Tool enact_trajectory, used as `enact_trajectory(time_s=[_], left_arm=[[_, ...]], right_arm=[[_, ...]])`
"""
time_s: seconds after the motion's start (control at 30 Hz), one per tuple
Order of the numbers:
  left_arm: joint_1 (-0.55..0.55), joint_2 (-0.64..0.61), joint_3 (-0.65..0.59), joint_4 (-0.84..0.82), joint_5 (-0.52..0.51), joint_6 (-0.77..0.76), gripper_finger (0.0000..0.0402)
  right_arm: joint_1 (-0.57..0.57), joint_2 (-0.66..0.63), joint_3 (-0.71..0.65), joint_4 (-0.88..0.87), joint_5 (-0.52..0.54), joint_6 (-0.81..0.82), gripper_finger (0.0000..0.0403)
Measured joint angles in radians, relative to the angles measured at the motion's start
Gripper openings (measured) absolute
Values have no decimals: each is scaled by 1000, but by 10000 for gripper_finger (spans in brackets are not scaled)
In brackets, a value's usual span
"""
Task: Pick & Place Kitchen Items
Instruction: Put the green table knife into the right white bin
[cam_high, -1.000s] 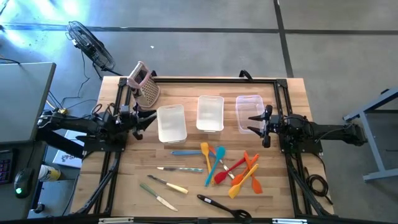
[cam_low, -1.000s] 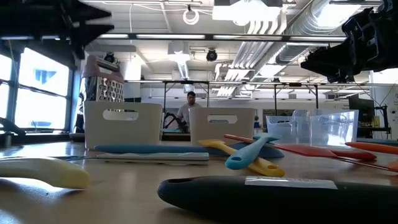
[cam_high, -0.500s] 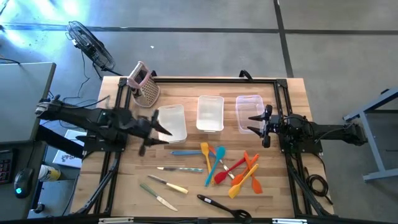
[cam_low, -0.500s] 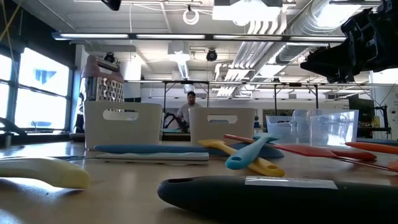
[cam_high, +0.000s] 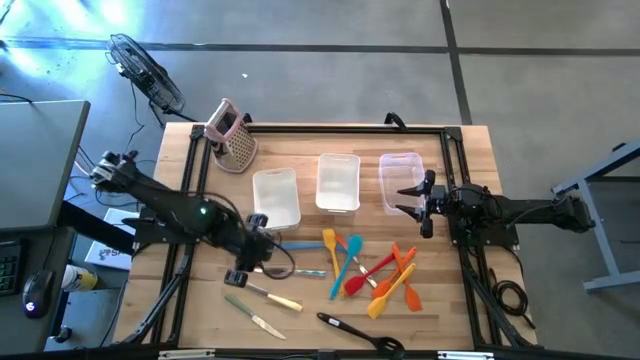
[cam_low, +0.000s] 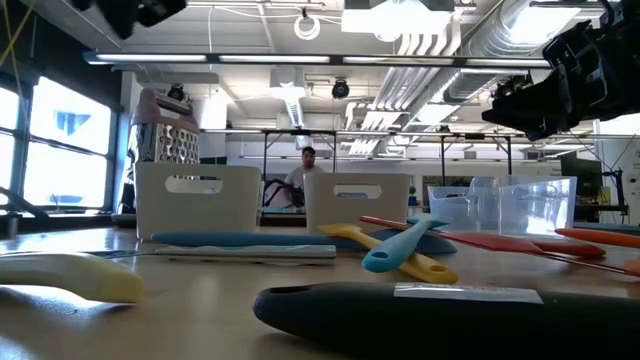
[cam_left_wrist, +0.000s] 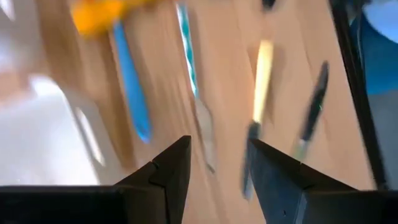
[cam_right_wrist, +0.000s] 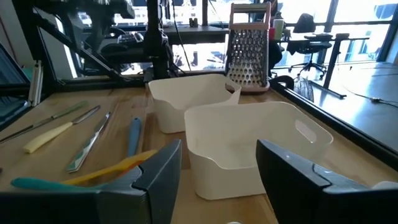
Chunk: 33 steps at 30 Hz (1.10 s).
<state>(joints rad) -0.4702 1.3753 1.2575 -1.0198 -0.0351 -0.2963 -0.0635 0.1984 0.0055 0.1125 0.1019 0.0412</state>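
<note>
Wooden table (cam_high: 470, 180) — blue spatula (cam_high: 300, 245) lying left-right, left gripper (cam_high: 252, 262) jaws parted above; right gripper (cam_high: 412, 199) jaws released.

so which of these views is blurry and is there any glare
Left wrist view: motion-smeared, the blue spatula and knives streak. Low view: the near black ladle handle is soft, and bright windows wash out that side. High view: glare on the floor. Right wrist view: sharp.
</note>
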Motion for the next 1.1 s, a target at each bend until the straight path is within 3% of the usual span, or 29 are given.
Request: enact_trajectory(time_s=[0.13,0.3,0.6,0.93,1.1], left_arm=[[-44,60,7,-76,54,-157,152],[-130,121,8,-65,134,-207,152],[-281,230,8,-8,121,-210,152],[-372,345,7,5,126,-210,152],[-408,382,7,-4,38,-210,152]], right_arm=[[0,12,0,0,0,17,201],[0,33,0,2,0,19,201],[0,68,0,-5,0,95,201],[0,112,0,-9,0,224,201],[0,131,0,-9,5,236,201]])
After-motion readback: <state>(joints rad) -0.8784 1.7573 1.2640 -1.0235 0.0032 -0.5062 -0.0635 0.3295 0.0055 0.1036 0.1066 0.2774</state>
